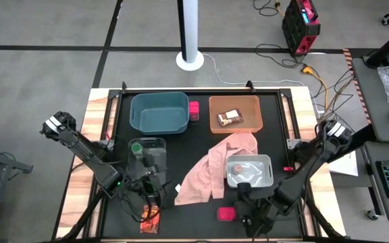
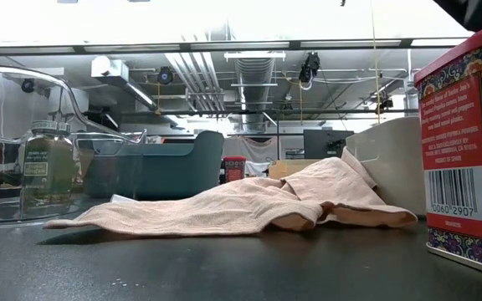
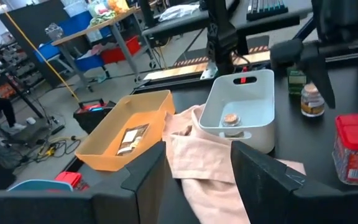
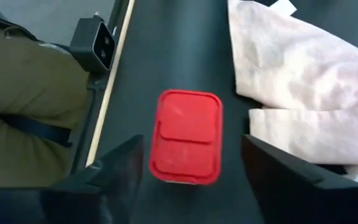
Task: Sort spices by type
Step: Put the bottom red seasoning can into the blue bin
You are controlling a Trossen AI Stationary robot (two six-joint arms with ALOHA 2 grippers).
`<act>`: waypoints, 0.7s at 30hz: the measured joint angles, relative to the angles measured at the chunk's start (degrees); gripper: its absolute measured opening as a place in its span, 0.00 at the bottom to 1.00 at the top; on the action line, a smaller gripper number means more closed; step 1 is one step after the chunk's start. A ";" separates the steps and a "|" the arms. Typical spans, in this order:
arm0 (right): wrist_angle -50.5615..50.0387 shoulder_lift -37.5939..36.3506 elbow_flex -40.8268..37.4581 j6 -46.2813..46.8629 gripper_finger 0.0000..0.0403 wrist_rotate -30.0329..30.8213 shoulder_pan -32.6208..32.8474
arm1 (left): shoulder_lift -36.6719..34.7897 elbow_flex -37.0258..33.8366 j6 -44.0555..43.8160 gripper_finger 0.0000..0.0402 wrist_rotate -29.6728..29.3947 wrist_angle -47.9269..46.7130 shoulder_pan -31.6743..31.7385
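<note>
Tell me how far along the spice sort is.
Partly done: green-lid jar sits in the clear bin, pink-top jar in the grey bin, brown packet in the orange bin. Right claw hangs open over a pink box. Orange-red packet remains.

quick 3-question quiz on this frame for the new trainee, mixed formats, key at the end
1. True or false: the grey bin holds a jar.
2. In the high view, the pink box near the right gripper lies: A) in the teal bin, B) on the bare mat near the front edge, C) on the cloth.
3. Fill in: the brown packet lies in the ____ bin.

Key: 1 true. 2 B; the right wrist view shows it between that gripper's open fingers, beside the cloth, not on it. 3 orange.
</note>
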 joint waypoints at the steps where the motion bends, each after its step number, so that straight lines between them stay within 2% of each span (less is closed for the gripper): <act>1: -0.21 0.80 0.86 -0.02 0.67 -0.02 -0.01 | 0.00 0.00 0.06 0.41 0.00 0.44 0.00; 8: -5.51 5.87 5.64 4.32 0.77 -0.04 0.00 | 0.00 0.00 0.13 0.41 0.02 2.37 0.00; 14: -9.15 8.64 8.07 9.03 0.75 -0.07 0.00 | 0.00 0.00 0.85 0.41 0.00 2.45 0.00; 21: -8.96 10.73 9.04 9.23 0.71 -0.14 0.00 | 0.00 -0.02 2.24 0.41 0.00 2.52 0.00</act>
